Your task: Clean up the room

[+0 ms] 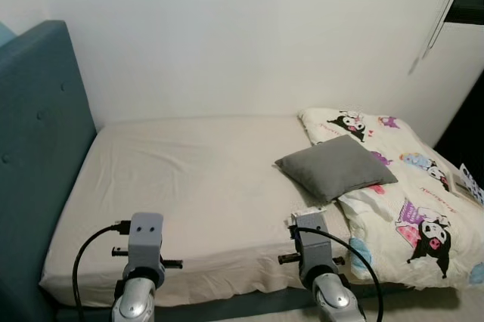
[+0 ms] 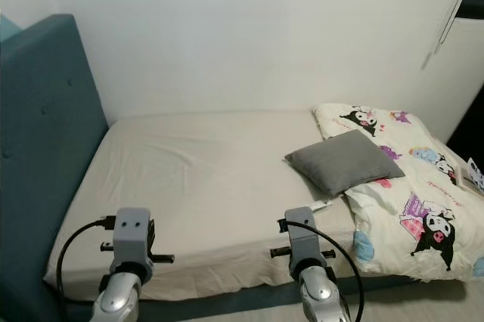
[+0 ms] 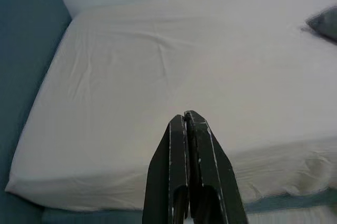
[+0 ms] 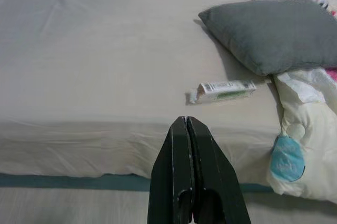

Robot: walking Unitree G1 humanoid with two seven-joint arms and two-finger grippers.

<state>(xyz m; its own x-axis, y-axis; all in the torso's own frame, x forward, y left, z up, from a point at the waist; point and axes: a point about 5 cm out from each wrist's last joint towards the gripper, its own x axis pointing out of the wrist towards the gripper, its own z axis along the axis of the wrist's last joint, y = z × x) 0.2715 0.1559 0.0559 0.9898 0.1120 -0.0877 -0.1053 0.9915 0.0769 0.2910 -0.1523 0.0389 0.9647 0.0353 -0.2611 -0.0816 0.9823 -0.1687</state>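
Toothpaste-style box (image 4: 225,89), a small white carton with green print, lies flat on the bed (image 1: 189,186) near its front edge, just beside the grey cushion (image 1: 336,165) and close to the cartoon-print duvet (image 1: 412,208) bunched at the foot end. It looks like a stray bit of litter on the mattress, so it is probably the first thing to clear; the cushion and duvet would want straightening afterwards.

The right pincer (image 4: 194,174) hovers in front of the bed edge, short of the box, its two black fingers pressed together and holding nothing. The left pincer (image 3: 189,171) is likewise closed and empty, aimed at the bare sheet toward the teal headboard (image 1: 34,148).

The carton should be very light and fairly stiff but easy to crush, and it sits on a soft sheet that will give under pressure. A grip across its narrow width near the middle seems best, with the fingers opened first and lowered gently so they pinch cardboard and not fabric. The cushion is soft and bulky, better taken by a corner.
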